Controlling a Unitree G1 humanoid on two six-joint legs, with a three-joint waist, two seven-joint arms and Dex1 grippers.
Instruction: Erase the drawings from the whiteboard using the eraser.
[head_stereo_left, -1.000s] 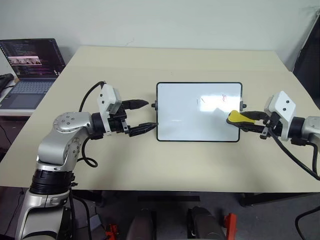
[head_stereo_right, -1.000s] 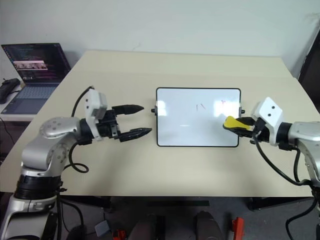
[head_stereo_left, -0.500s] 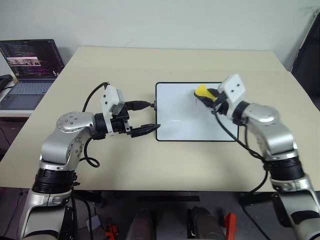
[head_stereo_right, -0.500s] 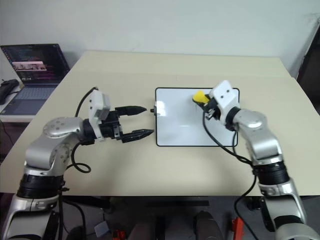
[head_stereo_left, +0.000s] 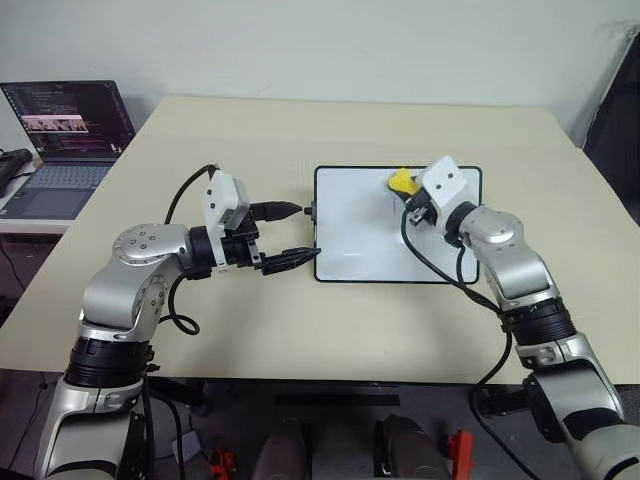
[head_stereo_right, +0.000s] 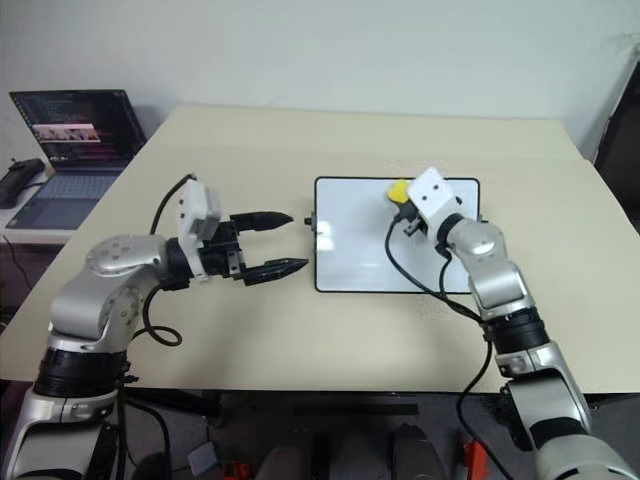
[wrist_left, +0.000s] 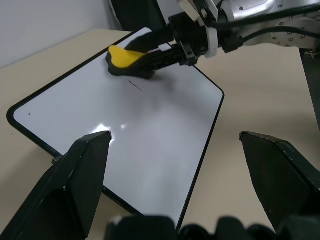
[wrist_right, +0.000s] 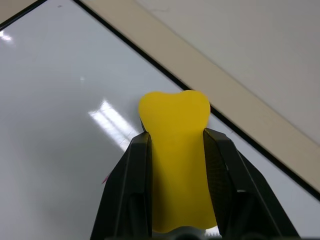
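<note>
Whiteboard (head_stereo_left: 365, 245) lies flat near the middle of the beige counter (head_stereo_left: 300, 330), long side running left to right, black frame, a small knob on its left short edge.

Right arm: elbow bent, forearm angled in over the board's near right corner, cable looping from the wrist. Right hand (head_stereo_left: 408, 187) points forward and to the left, close to level, over the board's far edge. Its two black fingers (wrist_right: 136, 185) are pinched narrow on the sides of the eraser (head_stereo_left: 402, 181), the yellow block sticking out ahead of the fingertips. Eraser sits at the far part of the board, about midway between its left and right edges; the left wrist view shows its underside down against or just above the white surface, contact not certain.

Drawings: one short thin reddish stroke (wrist_left: 135, 86) shows on the board just beside the eraser, on its near side. A faint reddish speck (wrist_right: 105, 178) also shows beside the fingers in the right wrist view. Rest of the white surface reads bare, with glare patches.

Left arm: upper arm out to the side, elbow bent, forearm reaching toward the board's left edge. Left hand (head_stereo_left: 290, 234) roughly level, pointing right, fingers spread wide and holding nothing; tips just beside the left short edge, one near the knob, one near the near left corner. Whether they touch the frame cannot be told.

Laptop (head_stereo_left: 62, 135), open and lit, on a separate surface off to the far left.
</note>
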